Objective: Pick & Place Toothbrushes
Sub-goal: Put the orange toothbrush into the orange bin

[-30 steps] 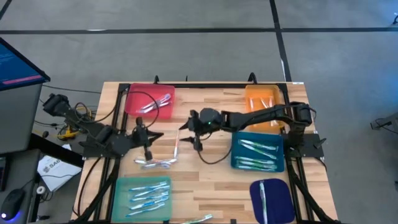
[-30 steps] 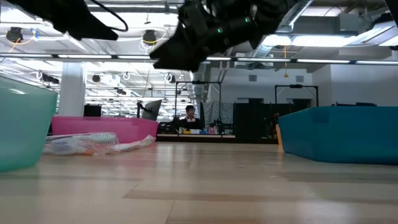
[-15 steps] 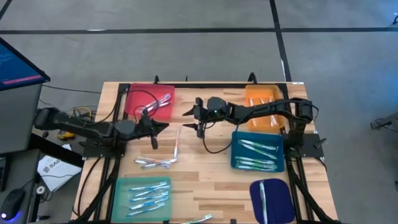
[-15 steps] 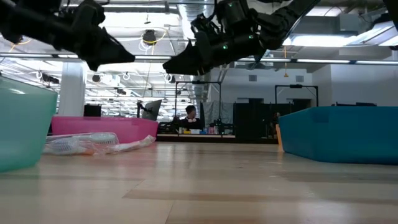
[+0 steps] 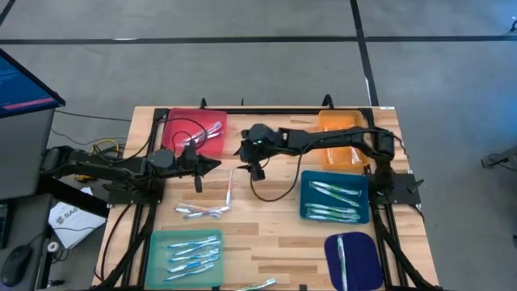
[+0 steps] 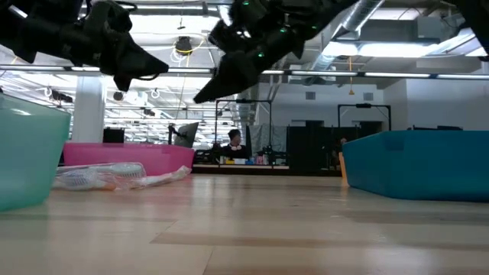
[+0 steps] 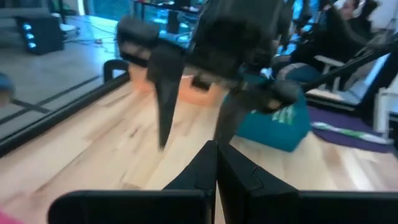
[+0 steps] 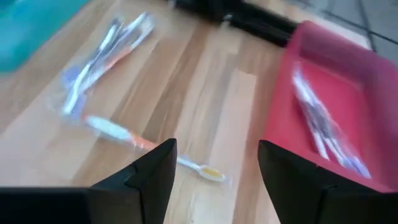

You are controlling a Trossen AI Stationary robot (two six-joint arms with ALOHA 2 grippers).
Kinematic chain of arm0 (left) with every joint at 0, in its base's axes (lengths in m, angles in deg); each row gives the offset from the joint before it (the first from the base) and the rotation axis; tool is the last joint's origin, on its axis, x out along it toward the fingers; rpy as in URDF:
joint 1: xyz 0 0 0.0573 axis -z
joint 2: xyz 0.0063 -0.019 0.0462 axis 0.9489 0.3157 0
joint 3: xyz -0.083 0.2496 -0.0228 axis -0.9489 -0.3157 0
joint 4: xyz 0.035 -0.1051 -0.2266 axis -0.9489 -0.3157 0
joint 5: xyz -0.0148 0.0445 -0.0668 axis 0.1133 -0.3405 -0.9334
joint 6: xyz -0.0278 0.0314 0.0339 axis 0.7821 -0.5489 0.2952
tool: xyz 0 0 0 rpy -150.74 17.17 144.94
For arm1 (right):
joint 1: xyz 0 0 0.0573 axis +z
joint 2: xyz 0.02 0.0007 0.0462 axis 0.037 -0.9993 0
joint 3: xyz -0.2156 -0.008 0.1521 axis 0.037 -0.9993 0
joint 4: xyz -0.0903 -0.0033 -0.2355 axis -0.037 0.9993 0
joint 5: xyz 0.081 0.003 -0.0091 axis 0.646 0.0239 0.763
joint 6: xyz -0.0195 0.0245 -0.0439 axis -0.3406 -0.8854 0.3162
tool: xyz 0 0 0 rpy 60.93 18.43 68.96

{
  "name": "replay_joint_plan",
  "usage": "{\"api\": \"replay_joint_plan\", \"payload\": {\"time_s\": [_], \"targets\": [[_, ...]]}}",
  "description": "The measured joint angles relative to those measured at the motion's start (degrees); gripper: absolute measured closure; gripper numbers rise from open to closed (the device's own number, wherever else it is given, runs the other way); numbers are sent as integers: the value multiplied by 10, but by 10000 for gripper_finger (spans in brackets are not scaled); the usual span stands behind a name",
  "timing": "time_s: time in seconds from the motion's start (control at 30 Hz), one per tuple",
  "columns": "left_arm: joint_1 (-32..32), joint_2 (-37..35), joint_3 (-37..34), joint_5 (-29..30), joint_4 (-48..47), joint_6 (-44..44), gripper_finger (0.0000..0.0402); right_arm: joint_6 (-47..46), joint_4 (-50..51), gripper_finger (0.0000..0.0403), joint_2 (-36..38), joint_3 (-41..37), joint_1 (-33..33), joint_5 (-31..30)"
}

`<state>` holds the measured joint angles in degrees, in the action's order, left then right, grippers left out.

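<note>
One loose toothbrush [image 5: 230, 190], white with orange, lies flat on the wooden table [image 5: 275, 234]. A bundle of toothbrushes [image 5: 202, 212] lies nearer the front. My right gripper [image 5: 246, 162] hovers open above the table, right of the pink tray [image 5: 194, 133]. In its wrist view the loose toothbrush [image 8: 143, 144] and the bundle [image 8: 106, 53] lie ahead of the gripper [image 8: 217, 180]. My left gripper [image 5: 212, 164] is shut and holds nothing. It points level toward the right gripper, whose fingers [image 7: 165, 93] show in front of the left gripper [image 7: 216, 165].
Toothbrushes lie in the pink tray, the light teal tray [image 5: 186, 255], the dark teal tray [image 5: 335, 198], the orange tray [image 5: 343, 137] and the purple tray [image 5: 351, 259]. Black cables [image 5: 271, 190] hang from both arms. A person sits far behind the table [image 6: 233, 145].
My left gripper has moved a little toward the table's far edge, turning slightly but still pointing right, and stayed shut. My right gripper has gone toward the far left and rolled, staying open. The toothbrushes have not moved.
</note>
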<state>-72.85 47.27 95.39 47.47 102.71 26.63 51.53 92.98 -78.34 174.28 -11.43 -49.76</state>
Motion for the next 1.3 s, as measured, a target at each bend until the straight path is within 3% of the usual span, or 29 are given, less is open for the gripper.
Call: {"api": "replay_joint_plan", "payload": {"time_s": [0.23, 0.43, 0.73, 0.83, 0.93, 1.1, 1.3], "targets": [[4, -3, 0, -42, 0, 23, 401, 117, 209, 205, -104, 149, 8, -3], [5, -31, -1, -37, -4, 22, 401, 215, 288, 228, -173, 240, 32, -6], [5, -146, -18, -36, -4, 13, 401, 303, 264, 223, -182, 261, 51, -45], [5, -187, -28, -35, -3, 8, 401, 323, 241, 207, -188, 261, 57, -53], [5, -221, -39, -33, -3, 6, 401, 331, 229, 180, -204, 259, 68, -101], [5, -254, -56, -33, -3, 6, 401, 359, 224, 146, -230, 259, 94, -188], [5, -263, -63, -40, -4, 8, 401, 366, 224, 143, -225, 260, 94, -208]]}}
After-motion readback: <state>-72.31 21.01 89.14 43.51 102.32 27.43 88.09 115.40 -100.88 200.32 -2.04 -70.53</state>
